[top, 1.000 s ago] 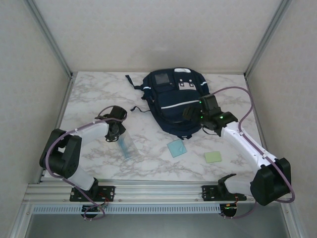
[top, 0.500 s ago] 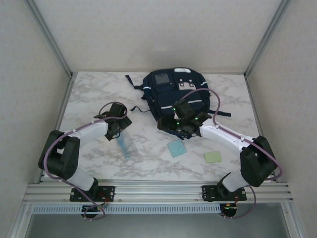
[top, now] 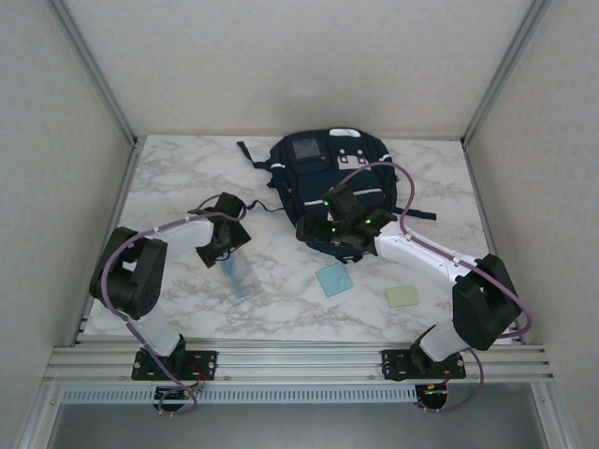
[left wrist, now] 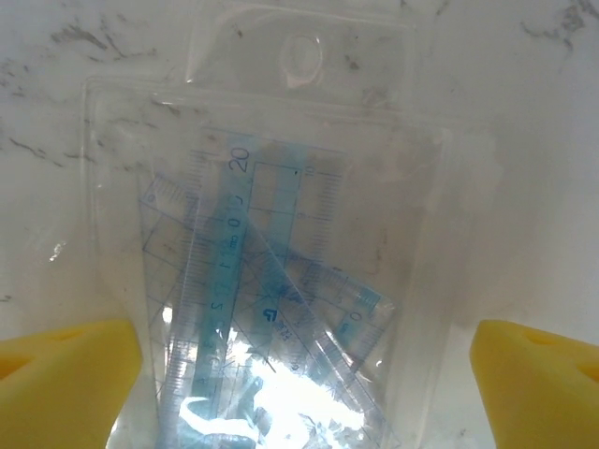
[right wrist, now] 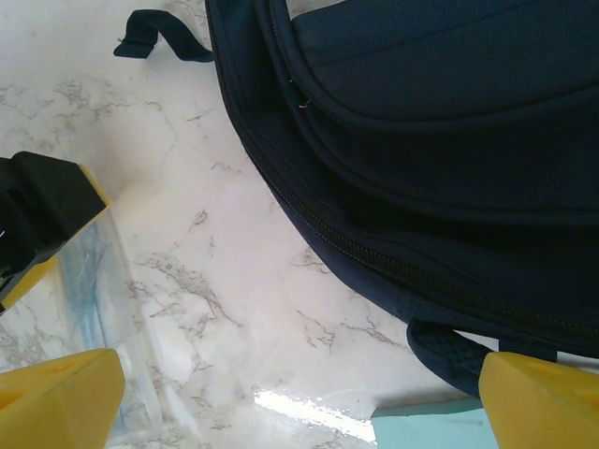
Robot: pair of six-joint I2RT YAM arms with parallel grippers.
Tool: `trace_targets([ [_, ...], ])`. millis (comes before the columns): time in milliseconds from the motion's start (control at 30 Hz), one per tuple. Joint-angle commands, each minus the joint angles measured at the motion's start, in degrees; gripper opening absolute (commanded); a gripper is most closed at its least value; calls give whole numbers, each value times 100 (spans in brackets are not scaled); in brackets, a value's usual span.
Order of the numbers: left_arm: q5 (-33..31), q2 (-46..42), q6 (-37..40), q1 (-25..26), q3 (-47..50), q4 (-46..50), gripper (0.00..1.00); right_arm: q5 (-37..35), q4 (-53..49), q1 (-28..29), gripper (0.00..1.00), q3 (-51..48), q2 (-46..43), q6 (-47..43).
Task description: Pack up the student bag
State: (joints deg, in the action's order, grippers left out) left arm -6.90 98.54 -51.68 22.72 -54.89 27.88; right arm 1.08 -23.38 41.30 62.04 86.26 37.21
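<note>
Both grippers stood open above the marble bench (top: 168, 187).
The student bag (top: 323, 182) lay flat at the middle of the bench's far edge. The right gripper (right wrist: 299, 402), jaws spread and empty, hung at the bag's near end. The left gripper (left wrist: 298, 379), jaws wide apart, hovered over a clear pouch of rulers (left wrist: 271, 262) lying towards the left edge.
</note>
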Motion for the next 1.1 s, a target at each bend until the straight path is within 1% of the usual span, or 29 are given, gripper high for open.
trace_targets([
  [0,719,740,189,19,54,-113,91,-287,-62,78,98,52,-60,-59],
  [167,1096,828,504,20,-307,613,92,-568,9,89,98,-88,-199,-57],
  [267,1097,1070,708,17,-625,965,93,-671,87,89,98,-214,-297,-22],
  [333,1160,1273,700,14,-752,992,92,-689,124,89,98,-260,-344,-46],
  [400,1241,1430,602,18,-781,895,84,-746,88,90,99,-263,-378,-99],
  [467,1266,1484,471,21,-737,761,69,-808,46,89,99,-270,-427,-154],
  [533,1248,1436,409,22,-700,665,57,-838,44,88,99,-279,-468,-184],
  [567,1216,1383,398,22,-698,651,55,-827,59,89,99,-280,-486,-197],
  [633,1133,1245,411,25,-743,675,53,-753,127,89,99,-289,-492,-223],
  [667,1086,1157,439,22,-793,718,50,-651,185,89,99,-273,-481,-246],
  [800,928,737,550,22,-1030,855,42,-168,515,123,97,-217,-337,-362],
  [867,858,580,621,16,-1173,919,36,-55,571,345,96,-108,-197,-466],
  [1000,807,406,653,22,-1269,927,31,-75,587,704,95,90,121,-588],
  [1067,837,393,652,21,-1243,892,27,-47,643,883,94,161,306,-580],
])
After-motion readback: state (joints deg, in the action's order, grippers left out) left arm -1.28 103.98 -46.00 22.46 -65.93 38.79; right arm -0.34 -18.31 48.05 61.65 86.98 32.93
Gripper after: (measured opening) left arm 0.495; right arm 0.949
